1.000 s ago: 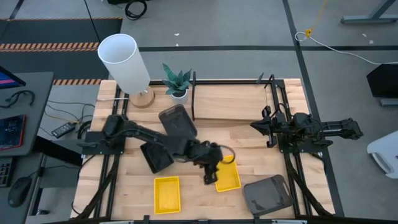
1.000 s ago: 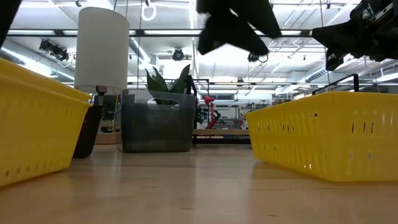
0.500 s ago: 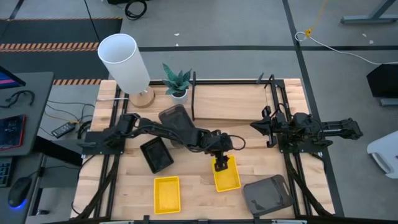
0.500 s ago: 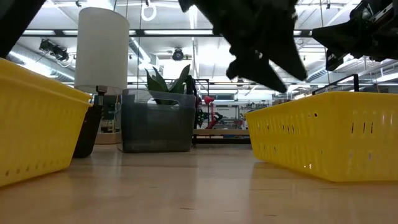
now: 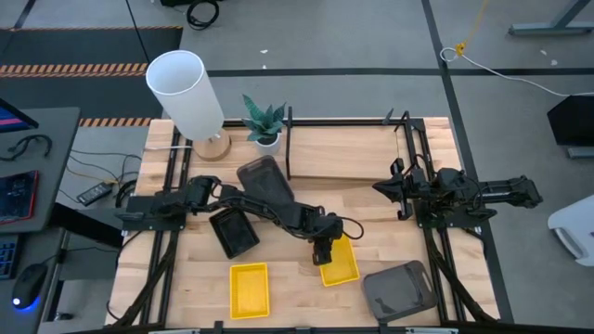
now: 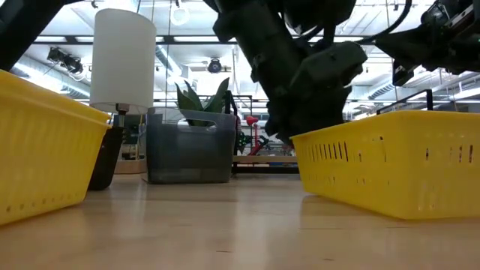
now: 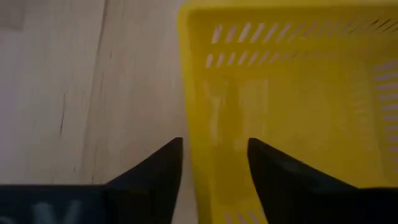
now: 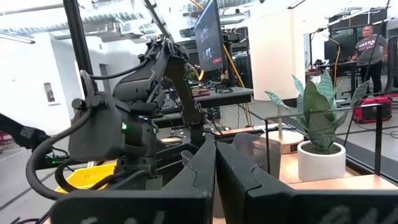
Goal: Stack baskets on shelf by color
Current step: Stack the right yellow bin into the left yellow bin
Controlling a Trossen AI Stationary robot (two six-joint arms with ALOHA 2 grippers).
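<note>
A yellow basket (image 5: pixel 342 264) lies on the table right of centre, close up in the low view (image 6: pixel 390 165). My left gripper (image 5: pixel 323 251) is lowered onto its left long wall, open, pointing steeply down. In the left wrist view the gripper (image 7: pixel 213 146) has one finger outside and one inside the basket (image 7: pixel 292 93). A second yellow basket (image 5: pixel 249 288) lies by the near edge and a black basket (image 5: pixel 234 232) left of centre. One grey basket (image 5: pixel 264 176) lies farther back, another (image 5: pixel 399 289) at the near right. The shelf (image 5: pixel 343 153) stands at the far side. My right gripper (image 8: pixel 216 155) waits shut at the table's right. My left gripper straddles the yellow basket's left long wall (image 7: pixel 194 124), one finger outside and one inside, coming from above and slanting down. The jaws stand apart. Whether a finger touches the wall, I cannot tell. The basket rests flat on the table.
A white cylinder lamp (image 5: pixel 186 88) and a potted plant (image 5: pixel 264 121) stand at the far left, beside the shelf. Black frame rods run along both sides of the table. Bare wood (image 5: pixel 288 278) lies between the two yellow baskets.
My left gripper has sunk over the yellow basket until its fingers stand on either side of the basket's left wall. In the low view the basket's near wall has shifted slightly.
</note>
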